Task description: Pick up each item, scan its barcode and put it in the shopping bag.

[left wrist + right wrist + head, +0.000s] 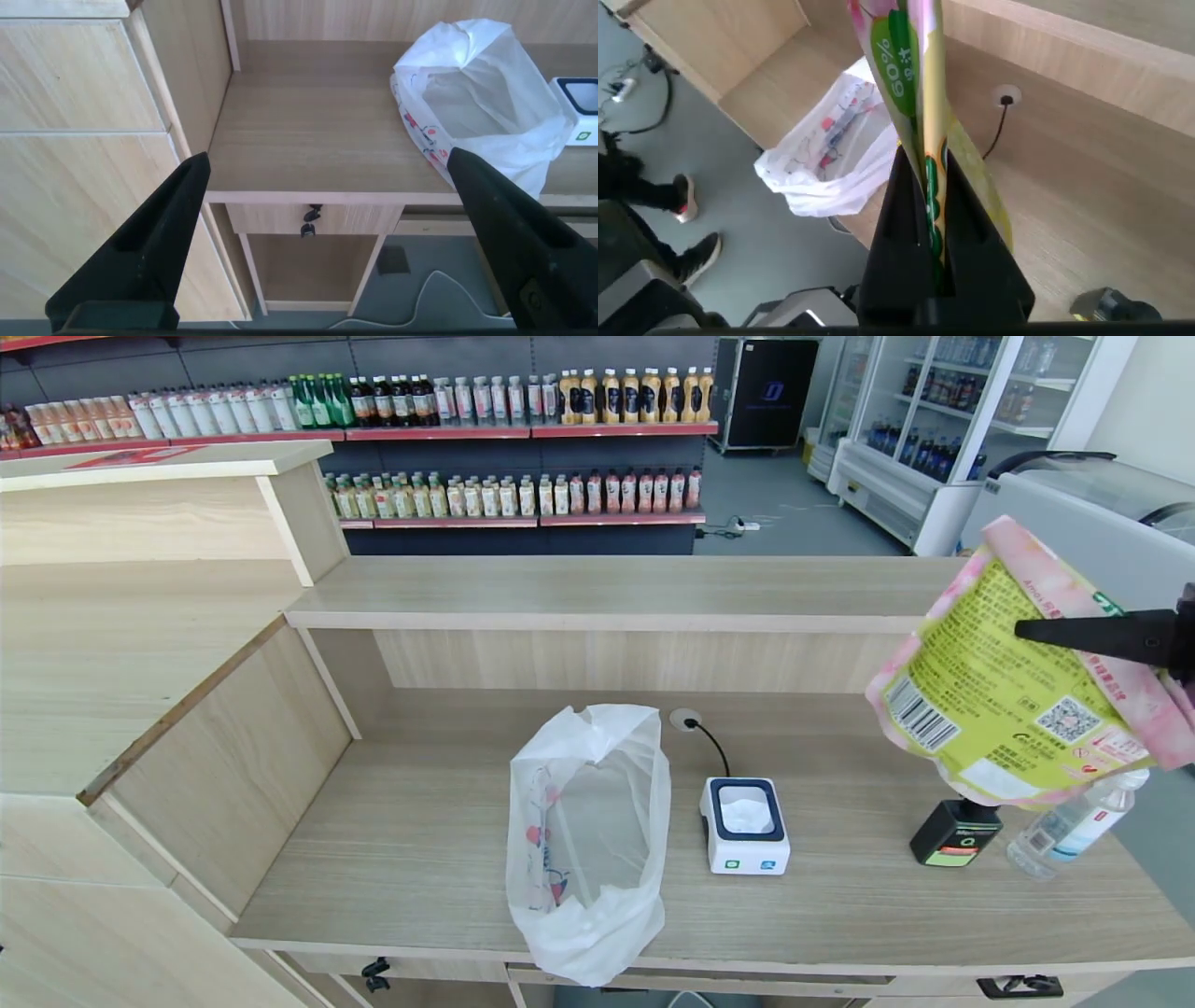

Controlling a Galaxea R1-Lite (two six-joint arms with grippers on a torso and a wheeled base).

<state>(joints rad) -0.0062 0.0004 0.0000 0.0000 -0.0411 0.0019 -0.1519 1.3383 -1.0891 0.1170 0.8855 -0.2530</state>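
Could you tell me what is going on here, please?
The right gripper holds a pink and green pouch in the air to the right of the barcode scanner, its barcode showing. The white shopping bag stands open beside the scanner. A small black box and a clear bottle sit on the counter. The left gripper is open, holding nothing.

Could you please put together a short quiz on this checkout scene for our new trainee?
1. True or false: the right gripper is shut on the pouch.
2. What stands on the counter right beside the shopping bag? A) the scanner B) a kettle C) a basket
3. Fill in: the left gripper is ___, holding nothing.
Key: 1 true; 2 A; 3 open.
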